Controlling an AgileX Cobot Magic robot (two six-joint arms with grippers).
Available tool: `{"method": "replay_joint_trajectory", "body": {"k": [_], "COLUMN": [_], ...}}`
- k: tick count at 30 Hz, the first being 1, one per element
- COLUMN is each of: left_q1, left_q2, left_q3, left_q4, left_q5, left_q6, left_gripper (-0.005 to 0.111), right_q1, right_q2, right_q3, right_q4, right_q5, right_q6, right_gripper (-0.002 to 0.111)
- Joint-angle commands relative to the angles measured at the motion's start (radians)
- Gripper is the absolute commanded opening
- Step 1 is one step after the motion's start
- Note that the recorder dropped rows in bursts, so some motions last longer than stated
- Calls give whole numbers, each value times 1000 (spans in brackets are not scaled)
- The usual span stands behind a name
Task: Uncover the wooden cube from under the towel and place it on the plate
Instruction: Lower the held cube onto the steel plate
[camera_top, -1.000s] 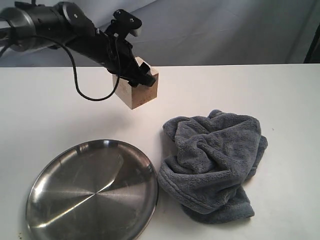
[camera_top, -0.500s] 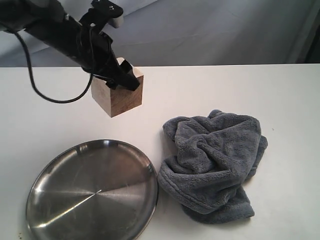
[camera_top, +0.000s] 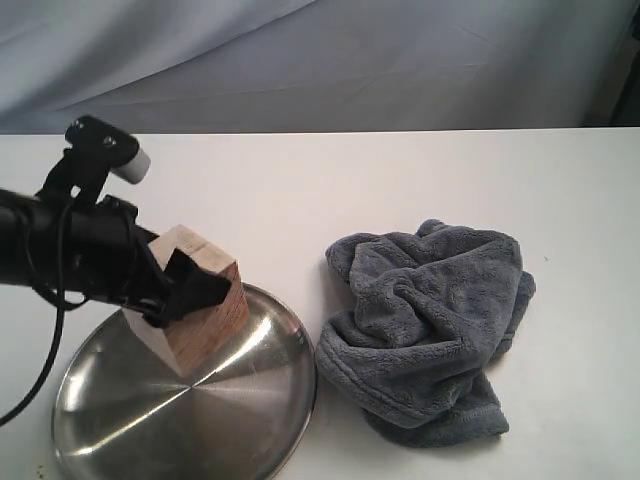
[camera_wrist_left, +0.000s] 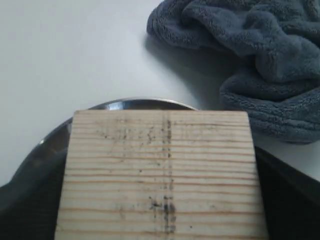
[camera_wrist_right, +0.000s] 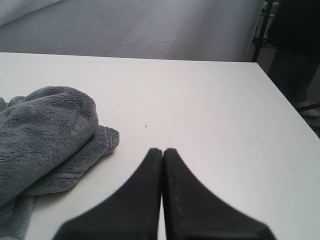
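The wooden cube (camera_top: 196, 300), pale with visible grain, is held tilted over the far rim of the steel plate (camera_top: 230, 410); whether it touches the plate I cannot tell. My left gripper (camera_top: 180, 290) is shut on it, its dark fingers clamping the sides. In the left wrist view the cube (camera_wrist_left: 162, 175) fills the lower middle of the frame, with the plate rim (camera_wrist_left: 130, 104) behind it. The dark grey towel (camera_top: 430, 325) lies crumpled to the right of the plate, and it also shows as the towel (camera_wrist_left: 250, 55) and the towel (camera_wrist_right: 42, 140). My right gripper (camera_wrist_right: 163, 152) is shut and empty over bare table, out of the exterior view.
The white table (camera_top: 400, 180) stretches to a grey cloth backdrop (camera_top: 350, 60). A black cable (camera_top: 40, 370) hangs from the left arm beside the plate. The table's edge (camera_wrist_right: 277, 95) shows in the right wrist view, with dark stands (camera_wrist_right: 262, 25) beyond it.
My left arm has carried the cube from the far middle of the table down and to the left, bringing it over the plate. The towel and plate have stayed put.
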Motion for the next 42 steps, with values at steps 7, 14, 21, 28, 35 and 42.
{"method": "replay_joint_trajectory", "body": {"k": [7,14,21,28,35,42], "left_q1": [1,1,1,1,1,1], "left_q2": [-22,9,109,152,207,207], "left_q3": [126,139,139,141,141,152], "left_q4": [-222,-514,-718,-718,-718,-721], "left_q5": [-151,-98,-145,-100,-102,-102], "left_q6": [203,490,722,722,742,784], "left_gripper": [0,0,0,0,0,0], "right_q1": [-8,-8,-8,-8,-8,-8], "right_q2": [-3,-3,-3,-3,-3,-3], "right_q3": [3,3,3,3,3,3], "right_q4": [5,5,5,5,5,5], "right_q5": [-2,-2,-2,-2,-2,-2], "right_q6": [2,2,2,2,2,1], "right_gripper": [0,0,0,0,0,0]}}
